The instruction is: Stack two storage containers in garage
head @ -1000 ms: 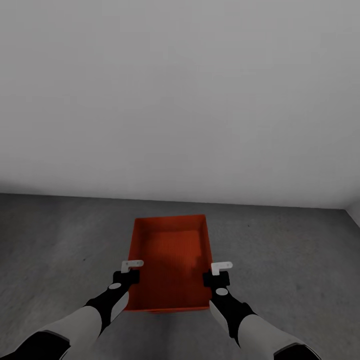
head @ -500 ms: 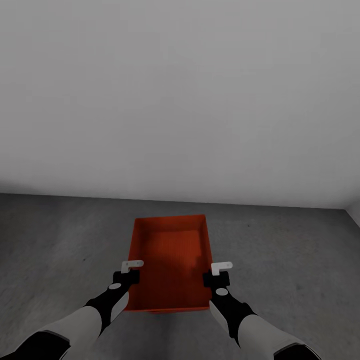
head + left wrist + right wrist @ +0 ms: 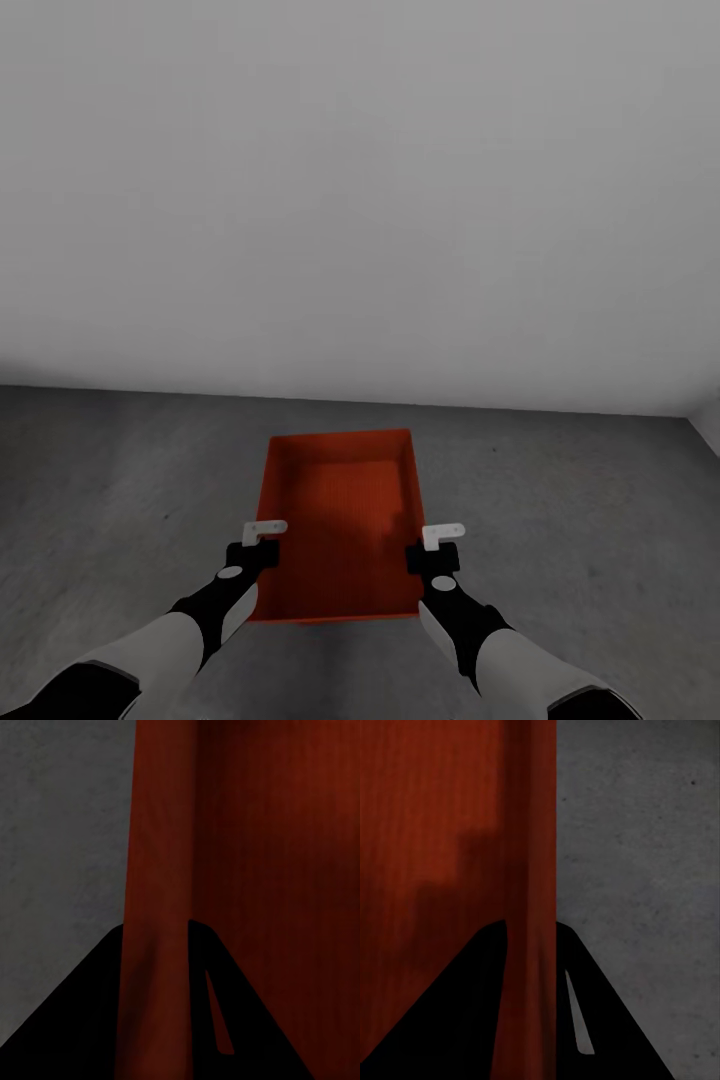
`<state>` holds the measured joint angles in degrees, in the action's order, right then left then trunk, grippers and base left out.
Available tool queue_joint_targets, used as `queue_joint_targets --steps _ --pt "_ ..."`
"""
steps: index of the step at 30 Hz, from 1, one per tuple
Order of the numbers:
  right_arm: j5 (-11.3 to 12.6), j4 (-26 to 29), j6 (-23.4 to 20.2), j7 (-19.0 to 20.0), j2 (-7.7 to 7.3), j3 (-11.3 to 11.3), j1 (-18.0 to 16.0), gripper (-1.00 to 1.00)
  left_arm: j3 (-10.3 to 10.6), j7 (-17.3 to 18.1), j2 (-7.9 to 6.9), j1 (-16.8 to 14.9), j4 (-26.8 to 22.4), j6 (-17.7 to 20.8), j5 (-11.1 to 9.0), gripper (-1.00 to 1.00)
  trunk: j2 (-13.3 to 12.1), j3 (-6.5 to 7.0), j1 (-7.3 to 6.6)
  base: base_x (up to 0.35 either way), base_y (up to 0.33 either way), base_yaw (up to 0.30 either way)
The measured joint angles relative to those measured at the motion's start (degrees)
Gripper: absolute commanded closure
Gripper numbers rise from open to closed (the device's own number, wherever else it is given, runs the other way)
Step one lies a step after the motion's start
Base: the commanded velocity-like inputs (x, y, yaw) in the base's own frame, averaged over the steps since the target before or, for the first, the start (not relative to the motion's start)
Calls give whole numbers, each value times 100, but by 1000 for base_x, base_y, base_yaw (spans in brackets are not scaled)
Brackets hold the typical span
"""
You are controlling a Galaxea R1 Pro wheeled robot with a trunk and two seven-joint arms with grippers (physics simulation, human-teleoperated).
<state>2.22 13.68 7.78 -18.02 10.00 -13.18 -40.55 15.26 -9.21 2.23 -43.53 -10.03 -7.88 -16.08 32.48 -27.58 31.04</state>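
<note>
One orange-red storage container (image 3: 345,500) lies lengthwise in front of me over the garage's dark grey concrete floor (image 3: 580,500). My left gripper (image 3: 262,545) is shut on its left side wall near the near end. The right gripper (image 3: 428,548) is shut on the right side wall opposite. In the left wrist view the thin red wall (image 3: 161,870) runs between the two black fingers (image 3: 90,1020). The right wrist view has the other wall (image 3: 531,855) pinched the same way, with its textured bottom (image 3: 427,832) beside it. Whether the bin rests on the floor or hangs just above it I cannot tell.
A plain light-grey wall (image 3: 360,200) rises a short way beyond the container's far end. A corner with a second wall (image 3: 708,425) shows at the far right. Bare concrete stretches to both sides of the bin.
</note>
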Motion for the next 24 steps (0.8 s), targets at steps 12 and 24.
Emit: queue_joint_targets --steps 12,24 --pt "0 -5 0 2 0 4 0 100 3 -3 1 0 -1 6 0 100 0 0 0 0 -1 69" --pt "1 2 0 0 0 3 0 100 3 -2 0 0 -6 4 0 100 0 0 0 0 0 5"
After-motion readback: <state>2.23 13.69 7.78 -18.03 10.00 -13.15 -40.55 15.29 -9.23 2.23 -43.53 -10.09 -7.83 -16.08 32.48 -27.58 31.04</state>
